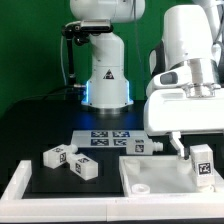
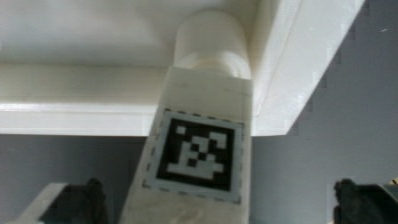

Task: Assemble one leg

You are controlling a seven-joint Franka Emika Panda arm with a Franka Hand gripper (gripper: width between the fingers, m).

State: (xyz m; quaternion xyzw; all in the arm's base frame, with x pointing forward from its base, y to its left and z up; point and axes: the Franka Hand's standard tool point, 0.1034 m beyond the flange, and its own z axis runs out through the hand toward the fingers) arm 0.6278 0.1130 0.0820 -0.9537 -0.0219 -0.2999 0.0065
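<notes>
Exterior view: smooth white leg [image 1: 203,160], tagged black-and-white, at the flat white rimmed tabletop panel [image 1: 150,180], toward the exterior view's right.
Wrist view: the leg's rounded tip meets the panel corner; gripper [image 2: 217,205] jaws spread, clear either side.

place: robotics lab | cues: arm base [image 1: 107,78] on black table [image 1: 30,135], marker board [image 1: 101,137], green backdrop [image 1: 25,60]

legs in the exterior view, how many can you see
4. Far-left leg and second leg lie together on the exterior view's left; third leg by the far edge of the tabletop; fourth leg on the exterior view's right. More may be hidden behind the arm.
</notes>
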